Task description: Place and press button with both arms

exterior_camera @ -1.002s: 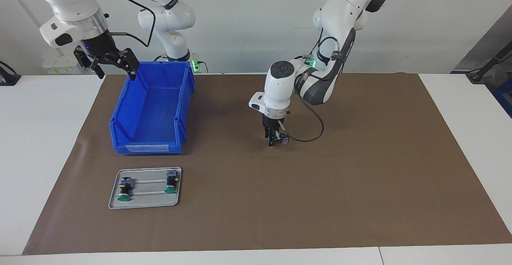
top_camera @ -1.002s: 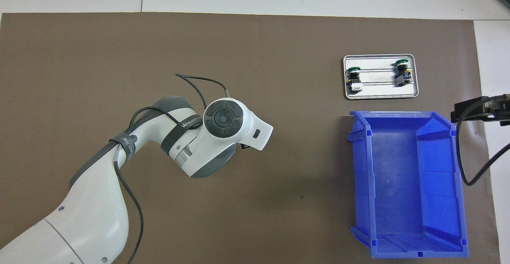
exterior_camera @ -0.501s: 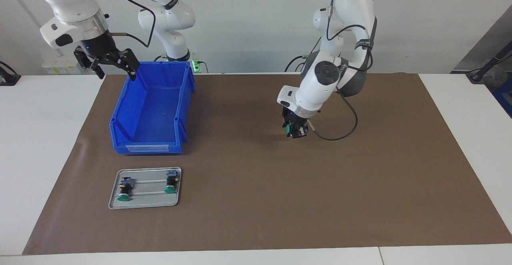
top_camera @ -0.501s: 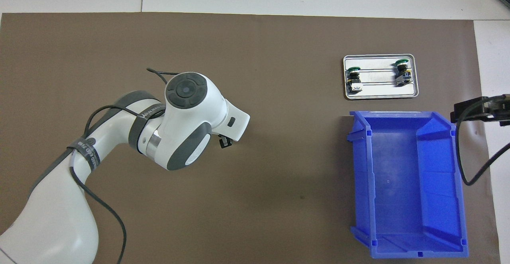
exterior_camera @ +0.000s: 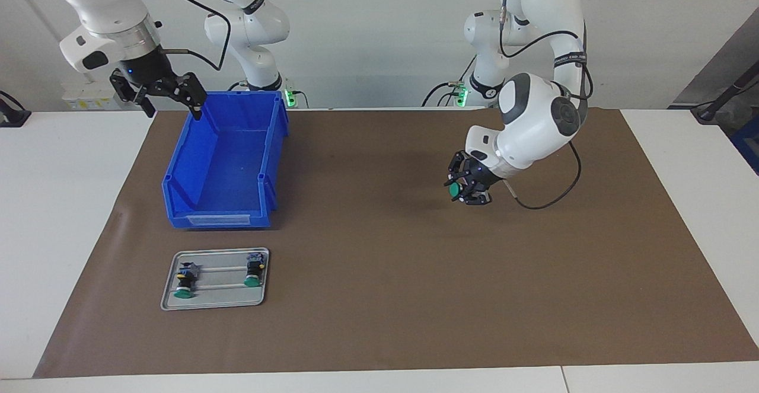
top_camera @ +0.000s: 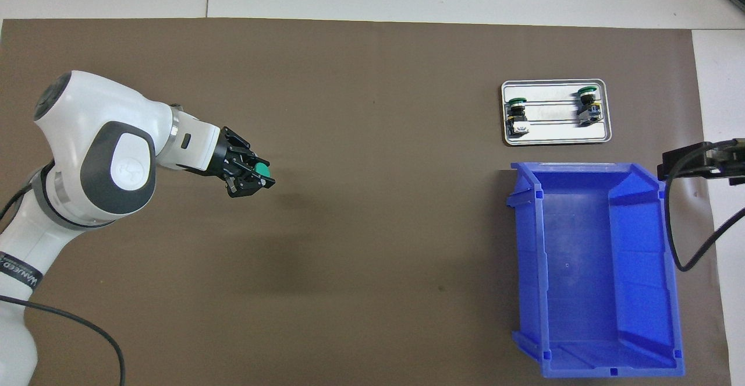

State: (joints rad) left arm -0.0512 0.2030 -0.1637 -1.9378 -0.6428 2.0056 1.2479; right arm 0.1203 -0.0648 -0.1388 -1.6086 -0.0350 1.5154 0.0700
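My left gripper [exterior_camera: 466,191] is shut on a button [exterior_camera: 455,190] and holds it a little above the brown mat [exterior_camera: 379,298], turned sideways. The button's green cap points toward the right arm's end of the table. In the overhead view the left gripper [top_camera: 254,176] and the cap [top_camera: 263,170] show over the mat toward the left arm's end. My right gripper [exterior_camera: 171,106] is open and empty, and waits in the air over the blue bin's end farthest from the robots. Only part of it [top_camera: 695,162] shows in the overhead view.
An empty blue bin [exterior_camera: 218,220] [top_camera: 527,258] stands toward the right arm's end. Farther from the robots than the bin lies a metal tray [exterior_camera: 213,301] [top_camera: 553,134] with two more green-capped buttons [exterior_camera: 184,286] [exterior_camera: 254,275] on it.
The left arm has swung toward its own end of the table with the button. Its wrist has turned from pointing down to slanting. The right arm has not moved.
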